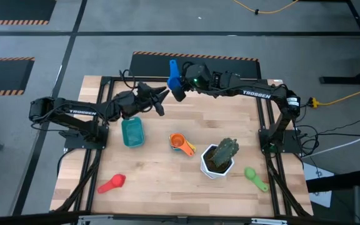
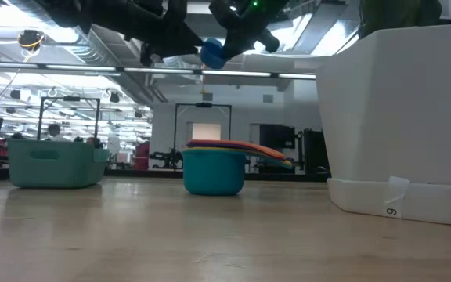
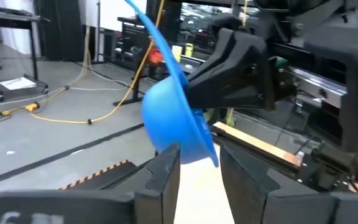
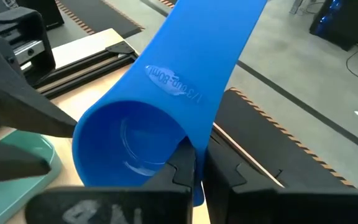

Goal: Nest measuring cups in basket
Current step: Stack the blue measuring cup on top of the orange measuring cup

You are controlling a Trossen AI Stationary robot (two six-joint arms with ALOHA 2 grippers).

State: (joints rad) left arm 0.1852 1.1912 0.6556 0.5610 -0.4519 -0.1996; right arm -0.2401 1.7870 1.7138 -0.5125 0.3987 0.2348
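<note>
**Blue Cup Held Aloft Between Both Arms**

The blue measuring cup (image 1: pixel 174 78) is hanging in the air above the table's far edge, its handle running up and away from the bowl. The right gripper (image 4: pixel 197 163) is pinching the cup's rim, jaws pressed tight on the wall.

The left gripper (image 3: pixel 199 163) is facing the bowl's underside, jaws partly spread, one on each side and not clamping. The left arm is the nearer one for a handover.

The basket (image 1: pixel 132 132) is sitting toward the table's left edge, well apart from the cup, just beside the left arm.

The stacked cups (image 1: pixel 180 143) are resting mid-table.
</note>
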